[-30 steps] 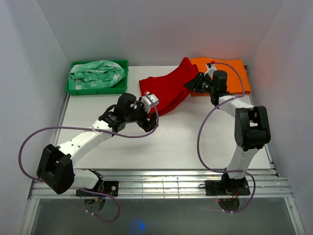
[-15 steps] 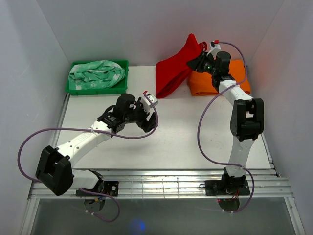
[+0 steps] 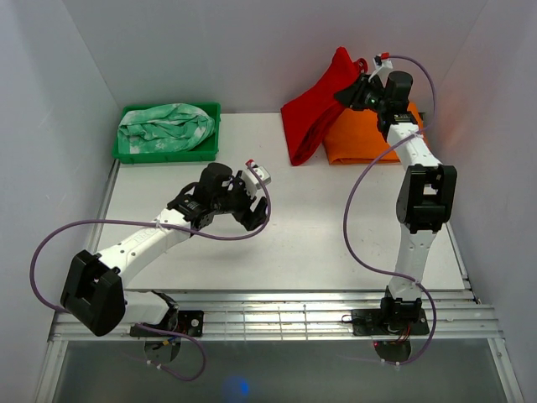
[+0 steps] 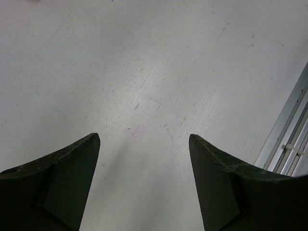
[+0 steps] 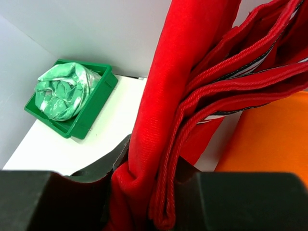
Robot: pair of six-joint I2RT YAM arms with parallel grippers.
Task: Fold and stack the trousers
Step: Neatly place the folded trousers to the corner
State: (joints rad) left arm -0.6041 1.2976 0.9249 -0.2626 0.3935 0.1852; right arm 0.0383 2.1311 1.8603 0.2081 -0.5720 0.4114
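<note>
**My table and what sits on it**

I work over a white table [image 3: 336, 227], matt, with fine lines and a few faint scuffs and specks that show from my left wrist. Along its near edge, where I am bolted on, run metal rails [image 3: 277, 315]. At the far left corner sits a green tray [image 3: 164, 154], holding a bundled mint green and white cloth [image 3: 164, 126]. At the far right an orange cloth [image 3: 369, 143] lies flat on the surface. The trousers [image 3: 315, 113] hang mostly in the air. Only their lower end comes down to the table, just left of the orange cloth. Whether it rests on the surface I cannot tell.
</note>
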